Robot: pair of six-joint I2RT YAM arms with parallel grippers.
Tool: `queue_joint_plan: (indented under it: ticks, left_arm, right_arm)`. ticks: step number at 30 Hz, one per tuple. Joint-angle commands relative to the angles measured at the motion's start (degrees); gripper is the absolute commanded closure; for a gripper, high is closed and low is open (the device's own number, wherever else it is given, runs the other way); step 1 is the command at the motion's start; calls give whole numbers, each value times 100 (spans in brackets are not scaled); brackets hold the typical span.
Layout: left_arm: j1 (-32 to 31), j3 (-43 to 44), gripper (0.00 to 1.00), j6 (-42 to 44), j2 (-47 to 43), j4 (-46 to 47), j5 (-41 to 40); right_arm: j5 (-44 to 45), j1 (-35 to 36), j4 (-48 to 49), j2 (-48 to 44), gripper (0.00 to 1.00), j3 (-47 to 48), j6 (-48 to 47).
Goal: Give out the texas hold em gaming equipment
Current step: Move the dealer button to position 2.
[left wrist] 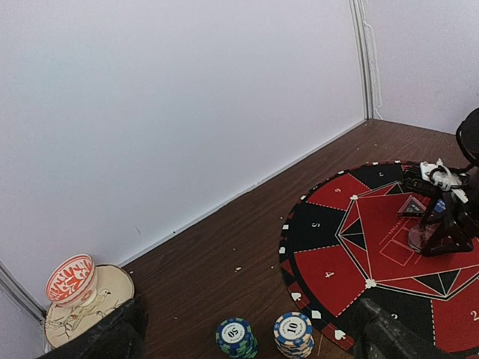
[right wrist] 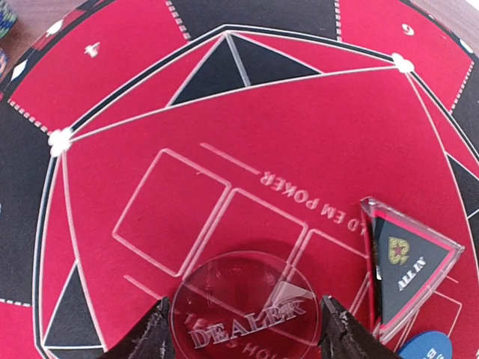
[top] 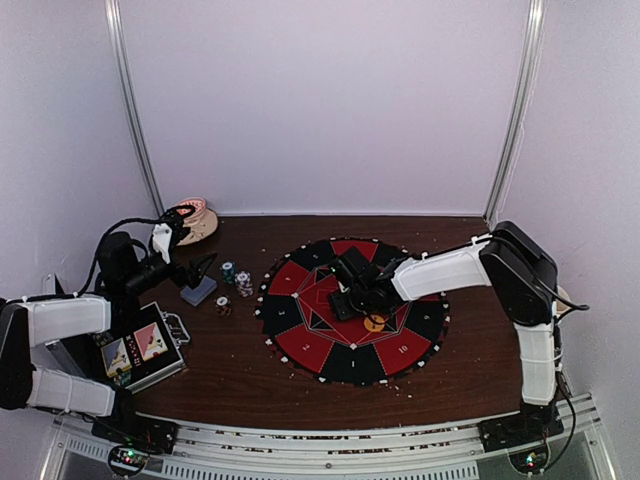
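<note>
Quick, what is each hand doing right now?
Left hand: open, holding nothing.
Right hand: fingers either side of the clear DEALER disc; grip cannot be told.

Clear round DEALER button (right wrist: 243, 314) lies flat on the red centre of the mat (right wrist: 150, 97). Triangular ALL IN marker (right wrist: 410, 262) just beside it, blue button (right wrist: 428, 348) near that. Orange button (top: 375, 322) also on the mat. Off the mat, on the bench (top: 240, 375), close together: teal chip stack (left wrist: 236, 336), white-blue chip stack (left wrist: 293, 331), red chip stack (top: 223, 306), grey-blue card deck (top: 198, 291).
</note>
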Motion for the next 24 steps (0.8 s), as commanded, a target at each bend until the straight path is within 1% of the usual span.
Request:
queue_joint_plan:
  ticks: [1,6,15,24]
  left_arm:
    - [-45,-34,2,31,34,392,-30]
    - [-45,-53,2,40,-1,393,-45]
    - [-41,-60,2,40,-20,387,-46]
    - [-45,-60,2,40,-16,403,-49]
  right_arm:
    - [-101,328,-259,146,43,49,-332]
    - [-300,629,-214,153,42,154,-488]
    - [-806,884,-55,137,43,110,-729]
    - [-645,913,-145,321,42,445,-689]
